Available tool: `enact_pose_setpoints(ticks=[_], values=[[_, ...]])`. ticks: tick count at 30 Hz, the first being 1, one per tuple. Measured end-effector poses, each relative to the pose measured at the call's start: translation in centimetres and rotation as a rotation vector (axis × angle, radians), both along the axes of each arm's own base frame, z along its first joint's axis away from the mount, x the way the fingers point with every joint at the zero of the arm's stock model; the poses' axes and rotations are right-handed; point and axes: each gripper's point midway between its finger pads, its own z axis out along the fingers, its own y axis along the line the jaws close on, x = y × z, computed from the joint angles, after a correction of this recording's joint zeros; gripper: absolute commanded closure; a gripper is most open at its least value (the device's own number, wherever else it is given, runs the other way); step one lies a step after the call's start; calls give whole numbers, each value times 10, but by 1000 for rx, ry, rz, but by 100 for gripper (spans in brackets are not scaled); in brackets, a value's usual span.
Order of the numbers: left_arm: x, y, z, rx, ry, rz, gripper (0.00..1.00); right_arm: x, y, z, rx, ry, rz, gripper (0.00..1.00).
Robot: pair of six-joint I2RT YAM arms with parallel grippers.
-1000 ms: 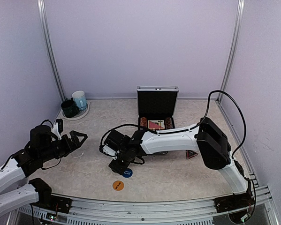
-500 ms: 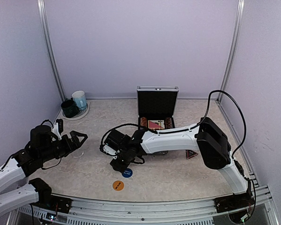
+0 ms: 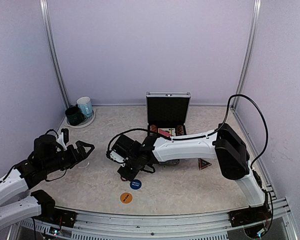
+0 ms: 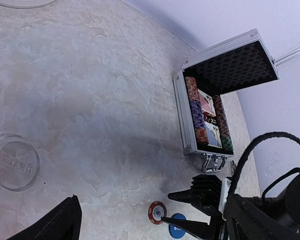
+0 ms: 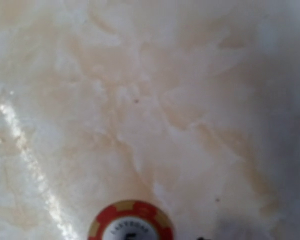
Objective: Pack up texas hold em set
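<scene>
The silver case (image 3: 166, 131) stands open at the back centre, with chip stacks and card decks (image 4: 206, 120) inside. A red poker chip (image 4: 157, 212) lies flat on the table, also at the bottom edge of the right wrist view (image 5: 130, 224). My right gripper (image 3: 123, 171) is low over it and partly closed, with one fingertip (image 4: 166, 218) at the chip's edge. The blue button (image 3: 135, 184) lies just in front, the orange button (image 3: 125, 198) nearer me. The dark triangular marker (image 3: 205, 164) lies at the right. My left gripper (image 3: 82, 149) is open and empty at the left.
Dark green and light blue mugs (image 3: 79, 111) stand on a round coaster at the back left. A clear round disc (image 4: 14, 164) lies on the table near my left gripper. My right arm (image 3: 190, 145) stretches across in front of the case.
My right gripper has shifted slightly back and left, uncovering more of the blue button. The left arm has barely moved.
</scene>
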Motion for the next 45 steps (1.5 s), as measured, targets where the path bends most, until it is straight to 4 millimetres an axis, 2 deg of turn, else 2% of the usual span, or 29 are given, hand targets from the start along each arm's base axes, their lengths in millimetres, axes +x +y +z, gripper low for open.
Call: enact_pose_setpoints(ticks=[2,6,8,14,23,28,34,45], values=[[0,-1,-4,-1,10,-2,1,2,0,4,3,-12,0,56],[-1,-2,-12,0,35,-9,1,3,0,9,4,-21,3,41],[-2,-3,-13,0,39,-10,1,2,-1,10,-1,-16,7,38],[-2,-3,-13,0,39,-11,1,6,9,19,7,14,3,38],[-2,-2,-9,-7,24,-10,1,-1,1,-14,-74,135,4,39],[-2,-2,-9,-7,24,-10,1,-5,0,-15,-90,172,12,43],[-2,-2,-9,-5,24,-7,1,-6,0,-16,-115,186,16,42],[0,0,-11,5,28,6,1,-8,0,-19,-178,131,26,44]])
